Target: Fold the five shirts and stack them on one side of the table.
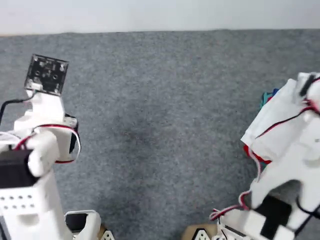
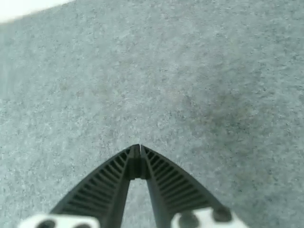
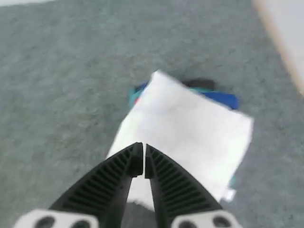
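A stack of folded shirts lies at the table's right side, a white shirt on top with blue and teal edges showing beneath it. In the high view the stack is partly hidden by the right arm. My right gripper is shut with nothing in it and hovers over the white shirt's near edge. My left gripper is shut and empty above bare grey mat, at the table's left side.
Grey felt mat covers the table. A pale wall strip runs along the far edge. The arms' bases stand at the near corners. A light table border shows beyond the stack.
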Controlling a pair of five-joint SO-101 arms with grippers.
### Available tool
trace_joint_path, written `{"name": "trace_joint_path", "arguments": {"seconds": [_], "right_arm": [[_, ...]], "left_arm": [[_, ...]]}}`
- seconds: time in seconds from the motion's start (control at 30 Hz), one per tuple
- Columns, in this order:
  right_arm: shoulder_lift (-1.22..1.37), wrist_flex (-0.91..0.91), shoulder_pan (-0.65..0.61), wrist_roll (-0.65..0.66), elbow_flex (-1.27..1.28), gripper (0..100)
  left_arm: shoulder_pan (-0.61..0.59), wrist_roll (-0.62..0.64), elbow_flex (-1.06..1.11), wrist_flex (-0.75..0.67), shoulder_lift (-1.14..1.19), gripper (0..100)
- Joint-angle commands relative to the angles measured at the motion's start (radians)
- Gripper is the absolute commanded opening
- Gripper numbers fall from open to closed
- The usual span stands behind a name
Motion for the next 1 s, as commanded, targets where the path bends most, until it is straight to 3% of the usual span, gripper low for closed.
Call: {"name": "trace_joint_path", "arguments": {"seconds": [0.0, 0.1, 0.27, 0.47, 0.63, 0.97], "right_arm": [[-0.133, 0.036, -0.064, -0.063, 0.161, 0.9], [-0.255, 0.036, -0.128, -0.169, 0.336, 0.9], [-0.432, 0.019, -0.265, -0.287, 0.677, 0.9], [-0.598, -0.162, -0.320, -0.408, 1.022, 0.9], [-0.733, -0.358, -0.332, -0.420, 1.298, 0.9], [-1.038, -0.578, -0.358, -0.414, 1.706, 0.9]], "left_arm": [[0.017, -0.002, 0.039, -0.020, -0.044, 1], [0.049, 0.008, 0.124, -0.057, -0.078, 0], [0.173, 0.152, 0.317, -0.173, -0.210, 0], [0.196, 0.190, 0.671, -0.506, -0.450, 0], [0.196, 0.193, 1.012, -0.727, -0.686, 0], [0.176, 0.189, 1.359, -0.744, -0.947, 0]]}}
